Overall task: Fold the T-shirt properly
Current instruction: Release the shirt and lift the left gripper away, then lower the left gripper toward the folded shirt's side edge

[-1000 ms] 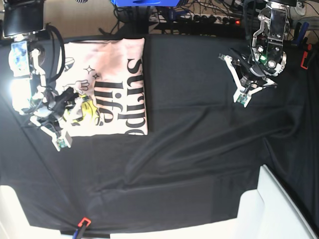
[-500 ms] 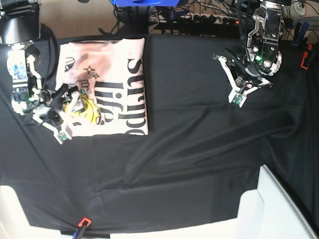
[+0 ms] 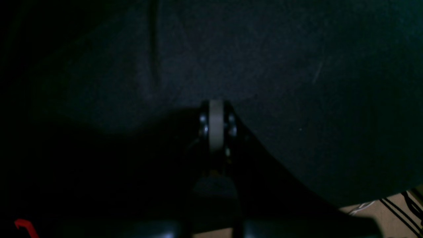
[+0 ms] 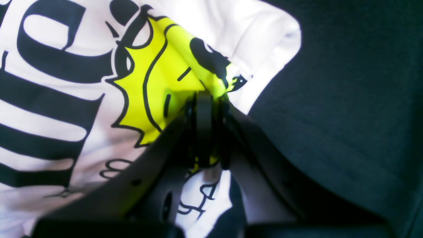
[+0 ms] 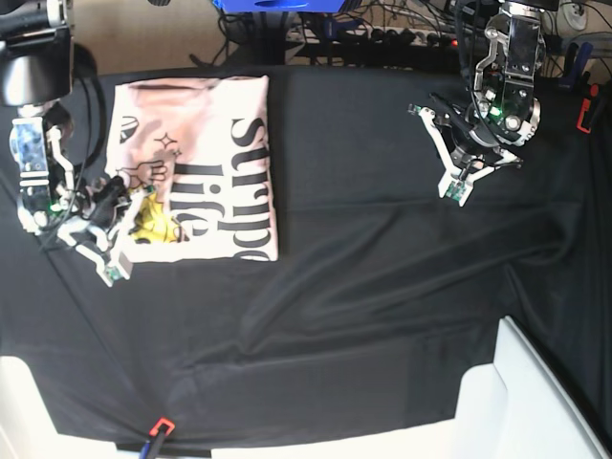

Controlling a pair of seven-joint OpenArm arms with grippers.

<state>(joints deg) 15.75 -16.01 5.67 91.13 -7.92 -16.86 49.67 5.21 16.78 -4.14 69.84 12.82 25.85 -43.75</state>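
At the base view's left edge, our right gripper (image 5: 108,271) sat low over the near corner of the pink T-shirt (image 5: 215,163), jaws clenched. The right wrist cam showed them pinched on a raised fold of the shirt's yellow graphic (image 4: 155,89), fabric bunched between the closed tips, so we judged it a grasp on the T-shirt itself. The shirt lay as a folded rectangle, print side up w/ black lettering (image 5: 251,182), at the far-left part of the black cloth (image 5: 382,287) covering the table. Moving right, the cloth showed long wrinkles across its middle. At the far right, our left gripper (image 5: 456,189) hung above bare cloth, well apart from the shirt, jaws closed on nothing, per the left wrist cam's dark view of closed tips (image 3: 216,125) over black fabric.

Risks, as we judged them: the pinch looked to sit on the top layer only, near the graphic, not at a clean edge. A pull from there could peel one layer off and skew the fold. W/ only one arm on the shirt, the whole stack could drag across the cloth instead of folding, or the black cloth could get snagged too.
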